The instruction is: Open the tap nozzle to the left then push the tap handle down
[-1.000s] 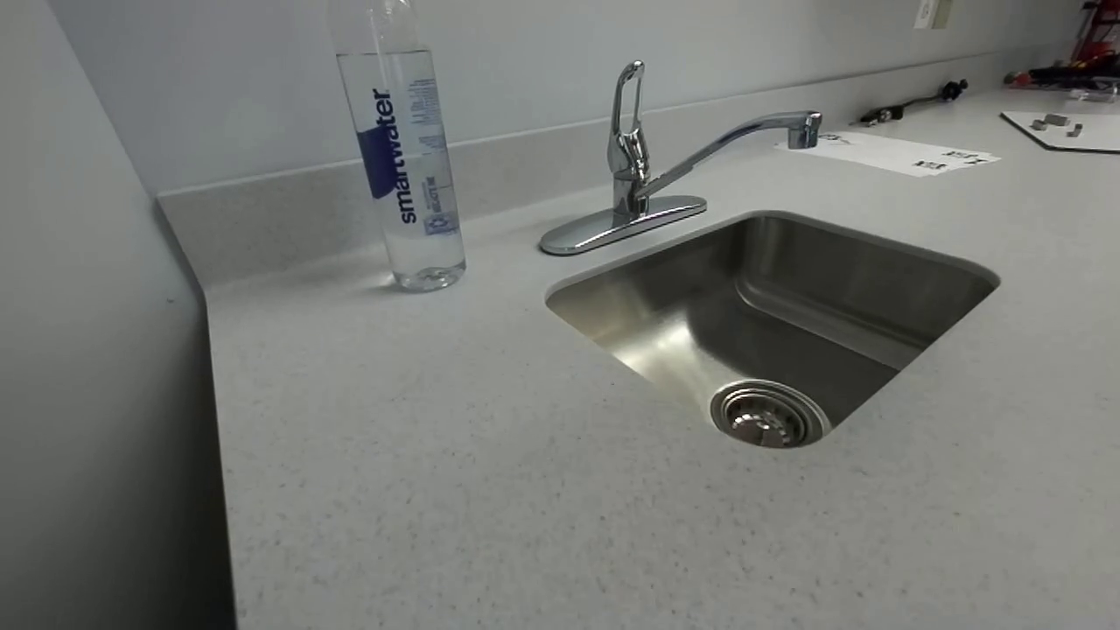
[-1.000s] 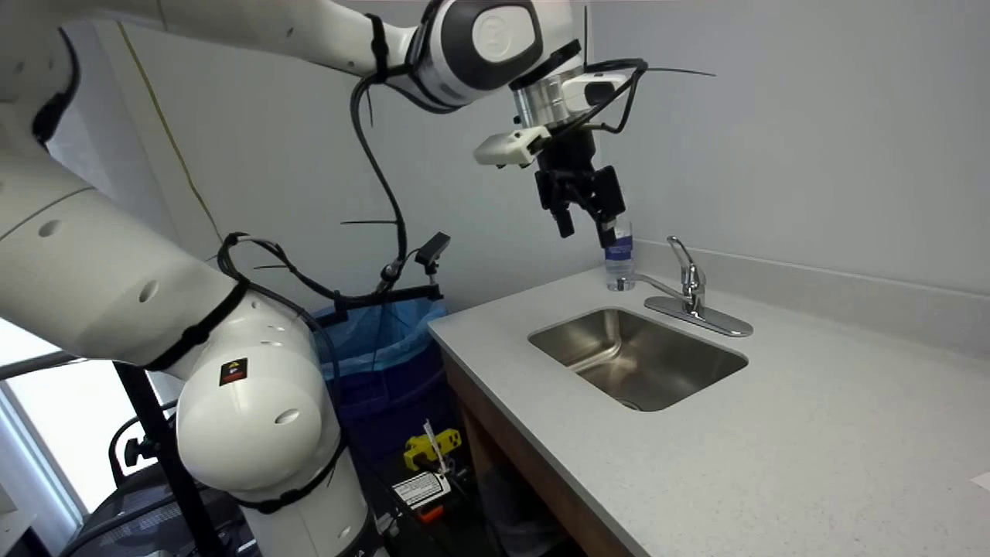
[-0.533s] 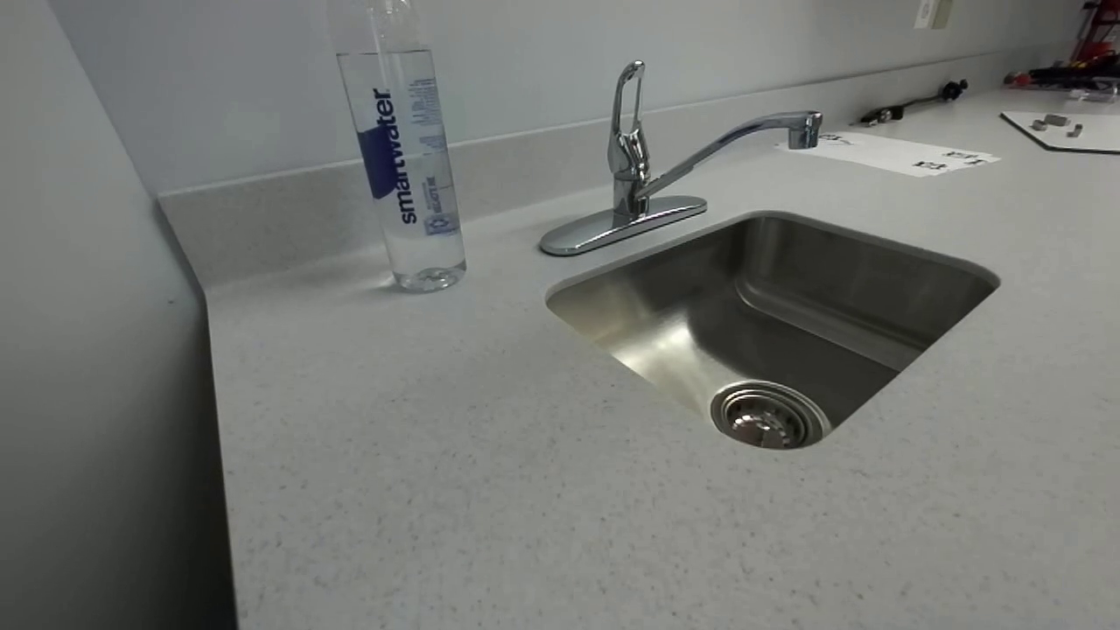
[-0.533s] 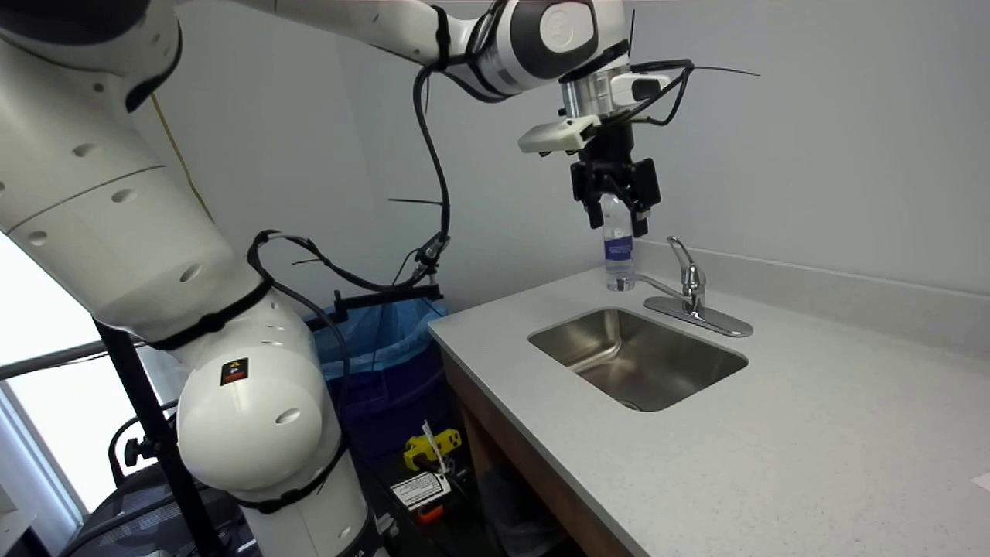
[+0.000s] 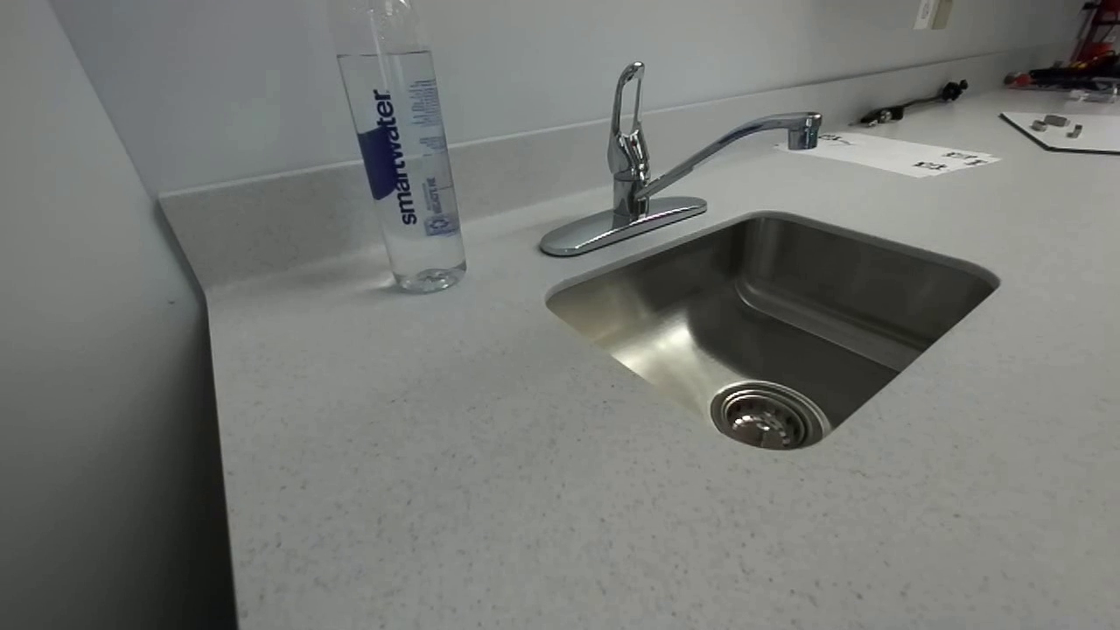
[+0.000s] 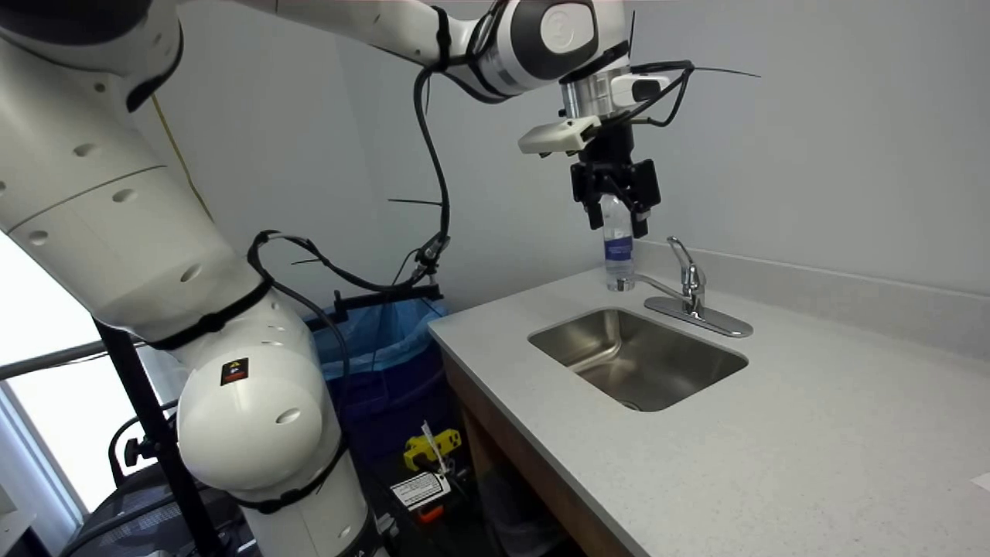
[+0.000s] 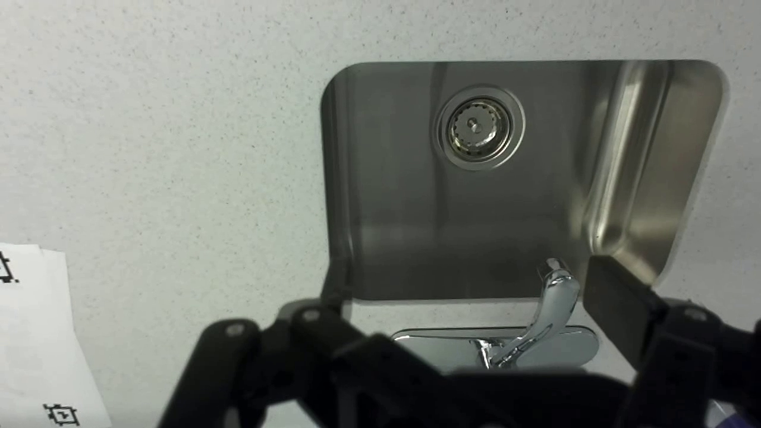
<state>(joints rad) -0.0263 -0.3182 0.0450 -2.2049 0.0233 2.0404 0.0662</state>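
Observation:
The tap nozzle (image 5: 739, 134), a long arched chrome spout, reaches out from the faucet column in both exterior views (image 6: 656, 285). In the wrist view the nozzle (image 7: 556, 303) appears between my fingers, nearer the right finger, its tip over the sink (image 7: 404, 178). The tap handle (image 5: 628, 152), a short looped chrome lever, stands upright on the column; it also shows in an exterior view (image 6: 691, 274). My gripper hides it in the wrist view. My gripper (image 6: 618, 228) is open and empty, pointing down, above the counter and apart from the faucet.
A clear water bottle (image 5: 407, 157) stands beside the faucet; in an exterior view the bottle (image 6: 618, 255) appears behind my fingers. White marker sheets (image 7: 41, 339) lie on the counter. A wall and low backsplash (image 5: 507, 179) run behind the faucet. A lined blue bin (image 6: 387, 410) stands beyond the counter's edge.
Over the last second my gripper has moved to the right in an exterior view, and barely moves over the last half second. The nozzle and handle have not moved.

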